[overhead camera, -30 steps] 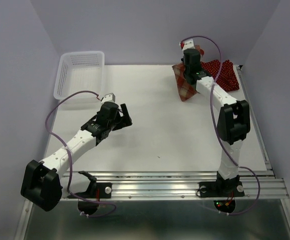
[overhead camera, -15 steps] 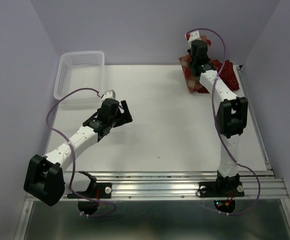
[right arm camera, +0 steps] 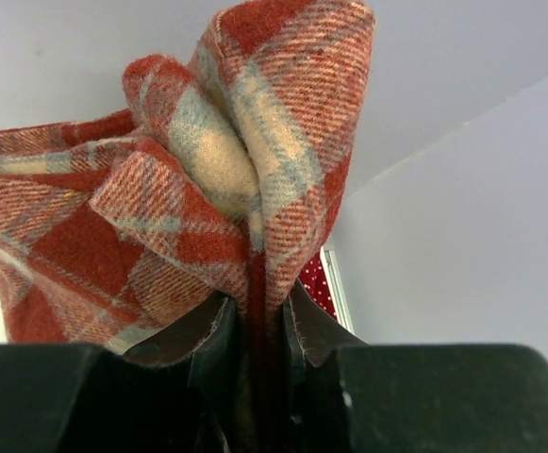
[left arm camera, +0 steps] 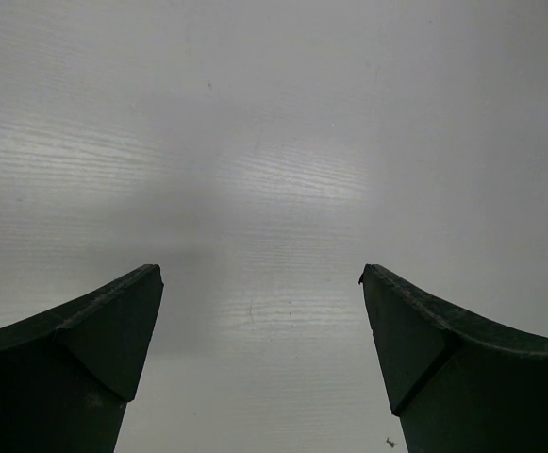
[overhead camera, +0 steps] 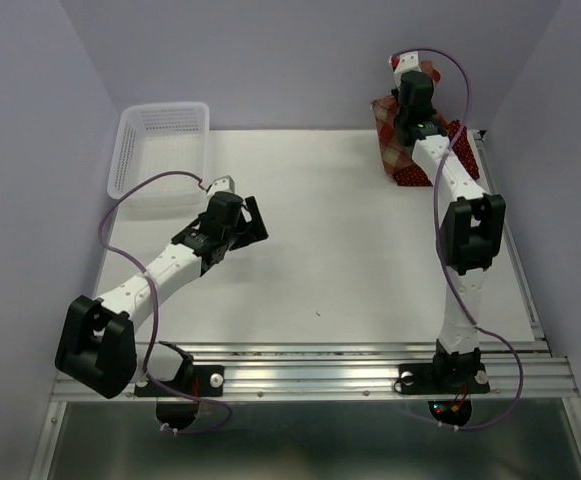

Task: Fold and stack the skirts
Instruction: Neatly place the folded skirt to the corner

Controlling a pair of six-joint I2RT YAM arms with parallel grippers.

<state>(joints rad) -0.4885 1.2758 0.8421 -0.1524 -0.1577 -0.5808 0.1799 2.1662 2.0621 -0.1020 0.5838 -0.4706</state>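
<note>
A: Top external: what changed?
B: Right gripper, clamped on plaid skirt, hauled it back to the far-right corner, over the dotted skirt.
A: Left gripper?
B: Gaping, empty. No folding yet.

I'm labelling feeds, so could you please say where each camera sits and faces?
Top external: above and behind the bases, looking down on the flat white table; both arms show.
Left wrist: on the left arm, facing bare table through its open left pincer.
Right wrist: on the right arm, facing the red-and-cream plaid cloth skirt clamped in the right pincer.
Shared: top and right wrist both show that skirt.
</note>
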